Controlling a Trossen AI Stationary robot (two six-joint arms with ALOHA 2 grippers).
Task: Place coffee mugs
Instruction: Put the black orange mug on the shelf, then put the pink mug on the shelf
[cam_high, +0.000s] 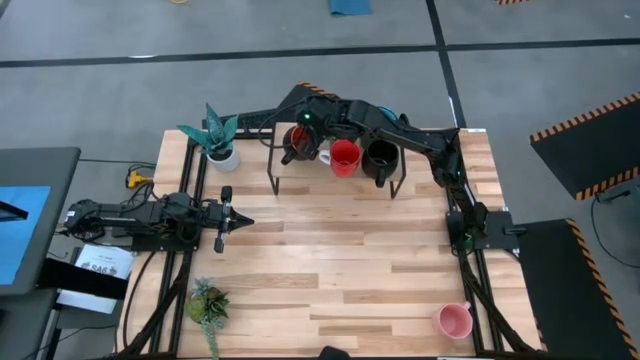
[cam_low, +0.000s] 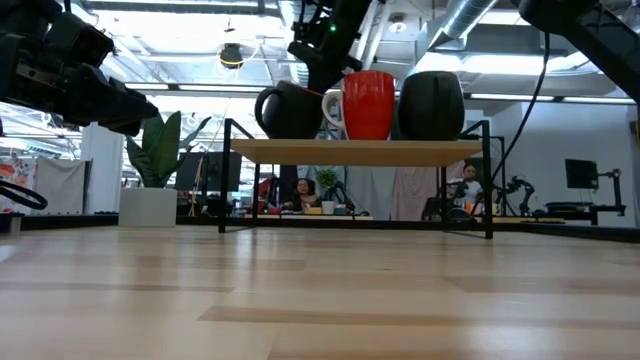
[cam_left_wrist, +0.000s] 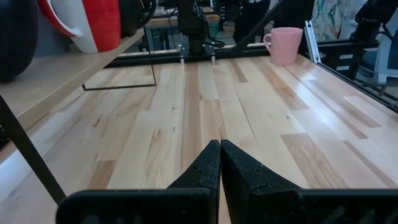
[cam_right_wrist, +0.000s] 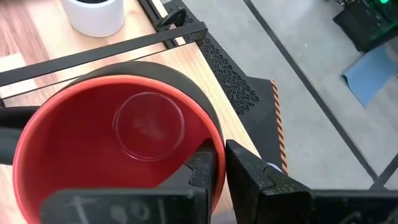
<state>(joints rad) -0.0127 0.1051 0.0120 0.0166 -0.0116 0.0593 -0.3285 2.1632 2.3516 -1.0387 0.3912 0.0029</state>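
Three ceramic mugs stand in a row on the low wooden shelf with black metal legs (cam_high: 395, 172) at the far side of the tabletop (cam_high: 340, 260): a dark mug with an orange-red inside (cam_high: 294, 146), a red mug (cam_high: 344, 157) and a black mug (cam_high: 380, 157). A fourth, the pink mug (cam_high: 453, 320), sits alone near the front right corner. The right tool (cam_right_wrist: 217, 168) clenches the rim of the dark mug. The left tool (cam_left_wrist: 219, 163) hovers at the left side, empty, its fingers pressed together.
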